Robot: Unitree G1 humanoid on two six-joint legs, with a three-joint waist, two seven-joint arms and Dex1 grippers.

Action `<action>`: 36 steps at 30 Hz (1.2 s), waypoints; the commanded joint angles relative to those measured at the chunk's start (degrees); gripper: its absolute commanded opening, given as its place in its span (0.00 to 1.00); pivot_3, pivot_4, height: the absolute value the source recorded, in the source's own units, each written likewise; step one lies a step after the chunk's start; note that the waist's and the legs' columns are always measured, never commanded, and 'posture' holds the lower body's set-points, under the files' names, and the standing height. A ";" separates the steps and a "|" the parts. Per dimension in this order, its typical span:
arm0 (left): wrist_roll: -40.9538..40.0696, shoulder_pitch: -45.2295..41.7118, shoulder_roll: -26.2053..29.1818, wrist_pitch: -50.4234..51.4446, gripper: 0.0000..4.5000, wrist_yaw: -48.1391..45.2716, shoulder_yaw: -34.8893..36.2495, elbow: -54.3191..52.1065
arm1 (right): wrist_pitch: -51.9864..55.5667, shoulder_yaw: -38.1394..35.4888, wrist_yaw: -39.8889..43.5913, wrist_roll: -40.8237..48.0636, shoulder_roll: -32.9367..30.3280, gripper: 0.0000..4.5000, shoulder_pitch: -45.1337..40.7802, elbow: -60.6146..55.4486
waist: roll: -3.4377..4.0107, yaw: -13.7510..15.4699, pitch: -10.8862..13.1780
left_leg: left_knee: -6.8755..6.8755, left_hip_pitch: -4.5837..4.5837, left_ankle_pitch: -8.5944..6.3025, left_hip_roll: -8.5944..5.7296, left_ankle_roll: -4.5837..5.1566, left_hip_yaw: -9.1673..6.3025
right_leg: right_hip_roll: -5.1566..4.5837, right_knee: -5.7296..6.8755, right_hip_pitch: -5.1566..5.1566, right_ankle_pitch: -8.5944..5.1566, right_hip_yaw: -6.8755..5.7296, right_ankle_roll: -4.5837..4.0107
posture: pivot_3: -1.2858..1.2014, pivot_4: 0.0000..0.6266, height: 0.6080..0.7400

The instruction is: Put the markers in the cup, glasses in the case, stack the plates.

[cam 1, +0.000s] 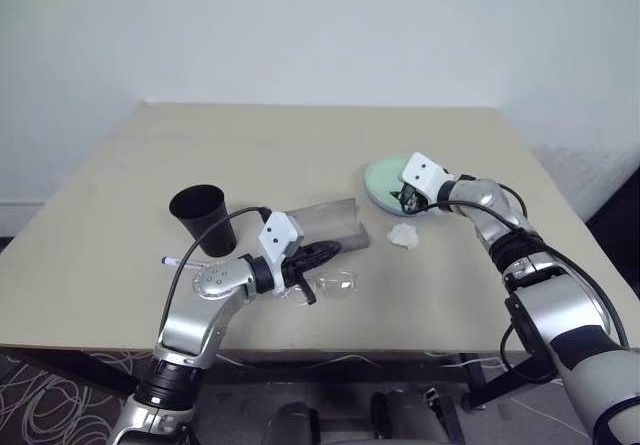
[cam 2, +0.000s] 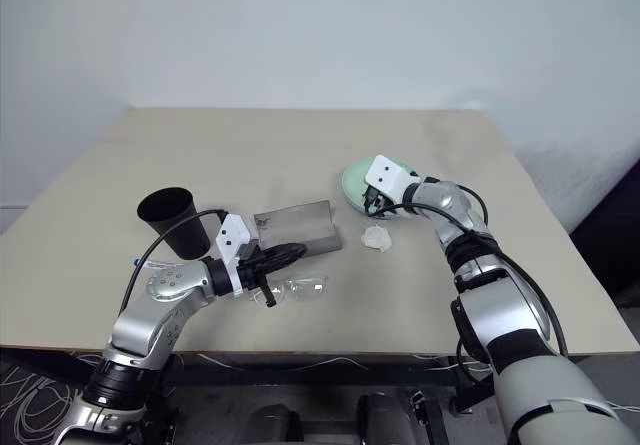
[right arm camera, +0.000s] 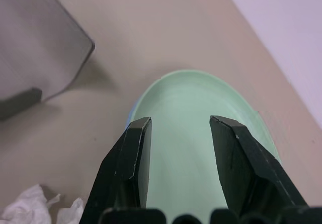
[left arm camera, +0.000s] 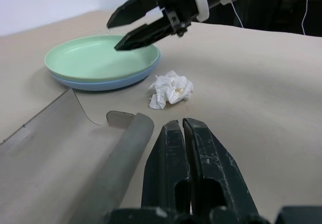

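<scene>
The mint green plate point(left arm camera: 95, 58) lies stacked on the light blue plate point(left arm camera: 110, 82) at the table's right middle. My right gripper point(right arm camera: 178, 126) hovers open over the green plate's near rim, with nothing between its fingers. The grey case point(cam 1: 325, 227) lies open at the centre. In front of it the glasses point(cam 1: 335, 285) rest on the table, just beside my left gripper point(cam 1: 318, 256), which is shut and empty. The black cup point(cam 1: 205, 217) stands upright to the left. One marker point(cam 1: 172, 261) with a blue cap lies on the table below the cup, partly behind my left arm.
A crumpled white tissue wad point(cam 1: 404, 235) lies in front of the plates, to the right of the case. The beige table point(cam 1: 300, 145) stretches bare toward the white wall behind. Its front edge runs just below the glasses.
</scene>
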 commanded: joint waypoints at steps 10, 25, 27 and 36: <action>-1.42 -5.70 3.13 -0.88 0.00 -2.19 5.88 6.21 | 22.23 -3.78 20.12 9.43 -8.17 0.93 12.66 -28.59 | 0.02 0.00 -0.01 | 0.07 0.05 0.00 0.02 -0.01 0.01 | 0.04 0.06 0.00 0.00 0.03 -0.01 | 0.52 0.00 1.00; -3.64 -4.37 2.91 3.06 0.00 -4.82 5.69 3.43 | 22.73 -0.33 9.72 3.18 -2.34 0.93 13.23 -20.96 | 0.01 -0.01 -0.01 | 0.20 0.01 0.01 0.01 -0.01 0.02 | 0.08 0.14 0.00 0.00 0.11 -0.01 | 0.52 0.00 1.00; -4.03 -3.82 3.07 3.61 0.00 -4.89 5.78 2.73 | 22.55 -0.17 9.00 2.72 -2.13 0.93 13.04 -20.08 | 0.01 0.00 -0.01 | 0.20 0.00 0.00 0.00 -0.01 0.03 | 0.08 0.14 0.00 0.00 0.15 0.00 | 0.52 0.00 1.00; -3.43 -2.21 3.55 4.24 0.00 -4.47 5.22 1.39 | 22.92 -0.85 8.14 2.93 -1.68 0.36 12.98 -20.23 | 0.01 -0.01 -0.01 | 0.22 0.02 0.01 0.01 -0.01 0.00 | 0.12 0.17 0.01 0.00 0.14 -0.01 | 0.52 0.00 1.00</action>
